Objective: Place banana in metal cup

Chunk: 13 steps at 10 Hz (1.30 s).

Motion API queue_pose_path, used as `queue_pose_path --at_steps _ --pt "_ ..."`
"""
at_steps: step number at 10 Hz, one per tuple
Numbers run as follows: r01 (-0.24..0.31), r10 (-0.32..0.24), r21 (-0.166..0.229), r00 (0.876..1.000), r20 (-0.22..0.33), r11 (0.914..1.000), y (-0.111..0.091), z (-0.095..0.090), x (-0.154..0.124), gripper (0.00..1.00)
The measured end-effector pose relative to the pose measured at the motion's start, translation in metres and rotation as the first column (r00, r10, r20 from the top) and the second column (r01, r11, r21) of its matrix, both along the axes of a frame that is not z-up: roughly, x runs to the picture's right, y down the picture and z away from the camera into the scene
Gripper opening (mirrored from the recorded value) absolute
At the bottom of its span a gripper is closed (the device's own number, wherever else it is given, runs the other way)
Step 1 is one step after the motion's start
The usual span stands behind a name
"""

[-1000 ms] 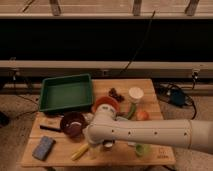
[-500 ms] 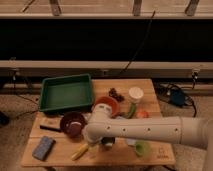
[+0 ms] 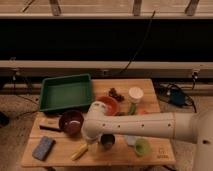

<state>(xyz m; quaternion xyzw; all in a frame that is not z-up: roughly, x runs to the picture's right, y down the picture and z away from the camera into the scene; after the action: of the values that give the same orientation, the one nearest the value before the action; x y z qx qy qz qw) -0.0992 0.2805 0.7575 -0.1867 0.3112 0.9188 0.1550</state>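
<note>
On the table (image 3: 56,158), a slim curved yellow banana (image 3: 79,152) lies beside the pincer (image 3: 93,146), grip unclear.

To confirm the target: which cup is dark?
The metal cup; the gripper sits between it and the banana. The white cup and light green cup are pale.

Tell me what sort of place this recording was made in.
Probably a robot test lab, not a home: a small wooden table crowded with props such as a green tray and bowls, cables on the floor beside it. The tool hangs low over the table's front, near the banana.
</note>
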Motion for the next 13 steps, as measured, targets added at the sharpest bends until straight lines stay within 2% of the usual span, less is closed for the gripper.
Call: queue_pose_path --at_steps 4,5,6,7,8,11,13 --pt "0.020 -0.020 -0.014 1.000 -0.007 0.9997 0.011 0.007 -0.006 0.80" --pt "0.023 -0.024 -0.018 1.000 -0.008 0.9996 0.013 0.009 -0.008 0.75" --pt "0.027 -0.027 -0.018 1.000 -0.008 0.9995 0.014 0.010 -0.010 0.67" --pt "0.033 -0.033 -0.019 0.999 -0.007 0.9993 0.014 0.011 -0.012 0.55" --pt "0.035 -0.035 -0.020 0.999 -0.008 0.9992 0.014 0.011 -0.013 0.49" --pt "0.047 -0.048 -0.023 0.999 -0.016 0.9986 0.013 0.011 -0.011 0.15" --pt "0.046 -0.046 -0.016 0.999 -0.025 0.9988 0.007 0.009 -0.004 0.01"
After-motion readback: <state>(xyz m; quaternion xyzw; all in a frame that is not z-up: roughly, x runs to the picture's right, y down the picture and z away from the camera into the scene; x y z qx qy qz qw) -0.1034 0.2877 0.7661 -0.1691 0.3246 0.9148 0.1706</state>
